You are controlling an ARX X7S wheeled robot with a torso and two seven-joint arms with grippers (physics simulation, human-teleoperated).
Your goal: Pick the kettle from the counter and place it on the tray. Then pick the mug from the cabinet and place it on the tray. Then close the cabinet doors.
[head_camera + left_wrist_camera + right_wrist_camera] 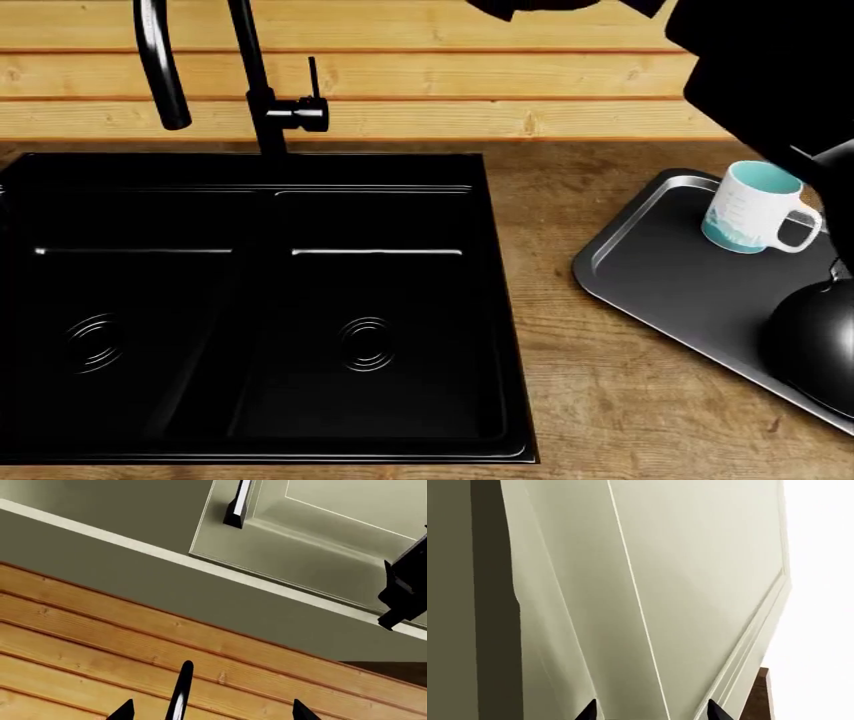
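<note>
The white mug (pixel 750 208) with a teal inside stands upright on the dark grey tray (pixel 654 275) at the right of the counter (pixel 561 190). The glossy black kettle (pixel 817 345) sits on the same tray, nearer me, cut off by the picture's edge. My right gripper (pixel 652 712) is open, its tips close against a pale green cabinet door (pixel 694 580), with nothing between them. My left gripper (pixel 212 712) is open and empty, facing the wall planks below a cabinet door (pixel 320 540) with a black handle (pixel 237 505).
A black double sink (pixel 267 300) with a tall black faucet (pixel 254 70) fills the left of the counter. My right arm (pixel 774 60) hangs dark over the tray's far end. Pale wooden wall planks (pixel 467 80) run behind the counter.
</note>
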